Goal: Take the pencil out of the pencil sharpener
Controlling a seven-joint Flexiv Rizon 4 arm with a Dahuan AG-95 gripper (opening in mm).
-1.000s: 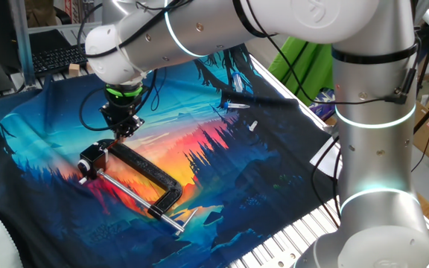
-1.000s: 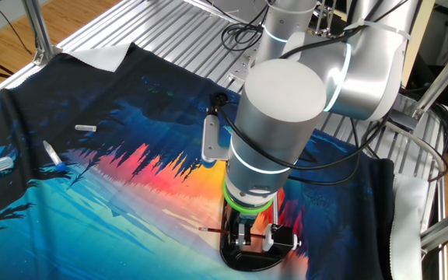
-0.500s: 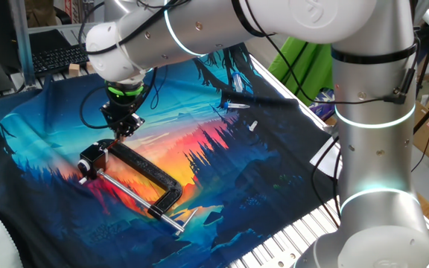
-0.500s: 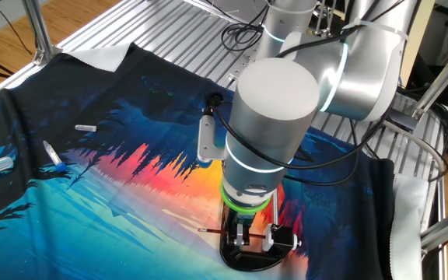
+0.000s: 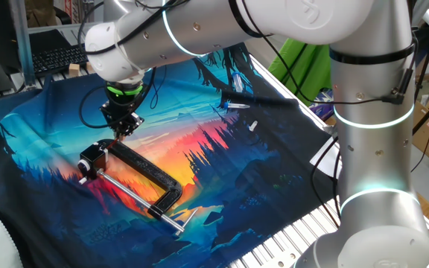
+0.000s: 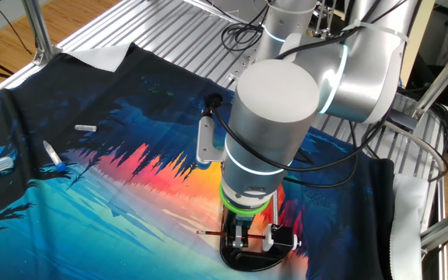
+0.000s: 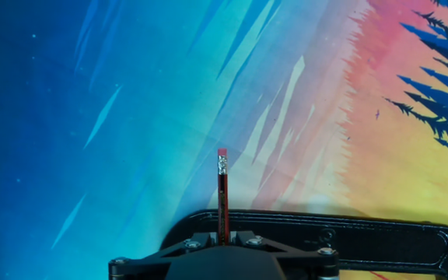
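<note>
In the hand view my gripper (image 7: 223, 238) is shut on the pencil (image 7: 222, 194), a thin reddish-brown stick with a pink eraser at its far end, pointing away over the cloth. In one fixed view the gripper (image 5: 123, 132) hangs low over the far end of the black clamp; the pencil sharpener (image 5: 89, 161), a small black block with pale marks, sits just left of it. In the other fixed view the pencil (image 6: 208, 232) sticks out left of the gripper (image 6: 241, 238), and the sharpener (image 6: 285, 238) lies right of it. Whether the pencil's tip is inside the sharpener is hidden.
A large black C-shaped clamp (image 5: 149, 176) with a long silver rod (image 5: 134, 196) lies on the colourful cloth (image 5: 222, 164). Small pale items (image 6: 85, 127) and a pen-like thing (image 6: 53, 156) lie far off on the cloth. Metal slats (image 6: 169, 31) border the cloth.
The arm's upper joints have shifted slightly sideways; the gripper and pencil stay almost in the same place.
</note>
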